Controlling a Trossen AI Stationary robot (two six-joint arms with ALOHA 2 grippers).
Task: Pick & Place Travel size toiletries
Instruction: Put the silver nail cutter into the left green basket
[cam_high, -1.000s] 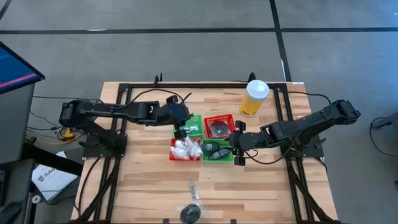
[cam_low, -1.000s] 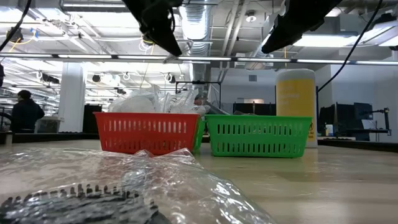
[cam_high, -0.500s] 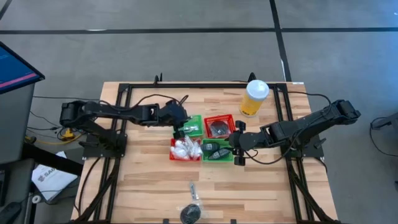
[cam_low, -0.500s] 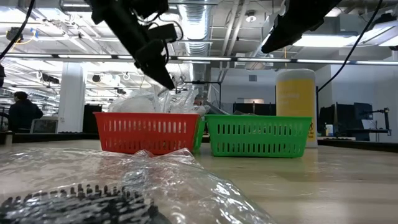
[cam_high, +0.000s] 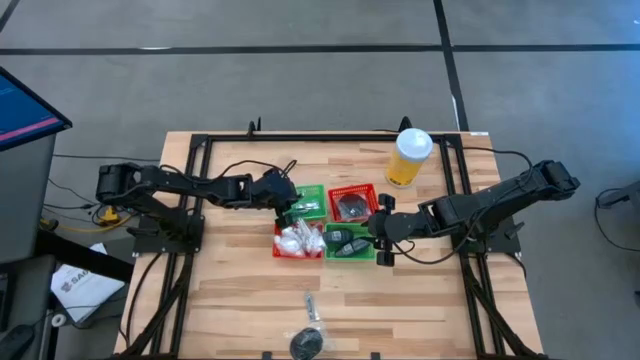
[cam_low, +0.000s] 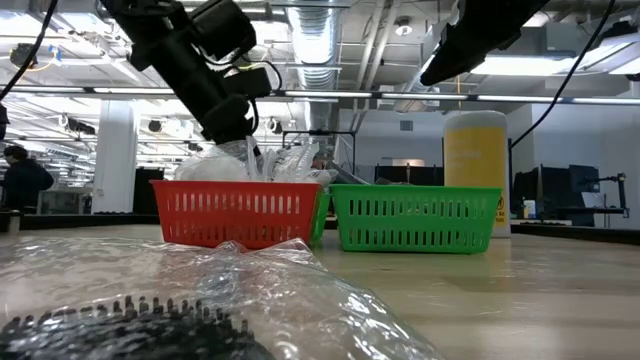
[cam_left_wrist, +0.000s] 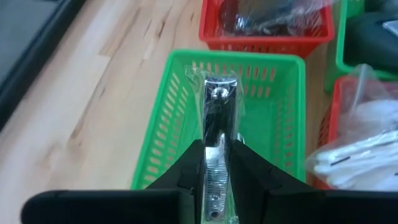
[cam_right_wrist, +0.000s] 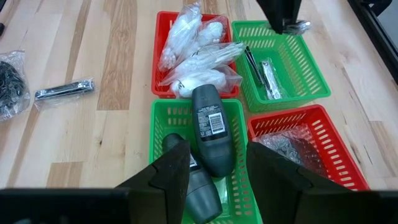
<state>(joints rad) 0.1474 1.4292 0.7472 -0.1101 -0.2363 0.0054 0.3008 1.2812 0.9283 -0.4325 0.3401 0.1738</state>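
My left gripper is shut on a thin silvery clipper in clear wrap, just above the far green basket, which holds more silvery pieces. White puffy packets fill the near red basket. A wrapped dark disc lies in the far red basket. Another silvery piece and a wrapped dark disc lie on the table near its front edge. My right gripper is open and empty above the near green basket. My left gripper pinches the wrapped clipper by its two long sides, at its near end, between the two fingers. The fingers slant down from the table's left and lie along the clipper. The clipper sticks out past the fingertips, clear of the basket.
The near green basket holds dark bottles. A tall yellow cup with a white lid stands at the far right. The four baskets stand close together in the table's middle. Bare wood lies to the left and right of them.
My left gripper has gone down toward the baskets with the wrapped clipper and drawn back a little toward the table's left, staying shut on it.
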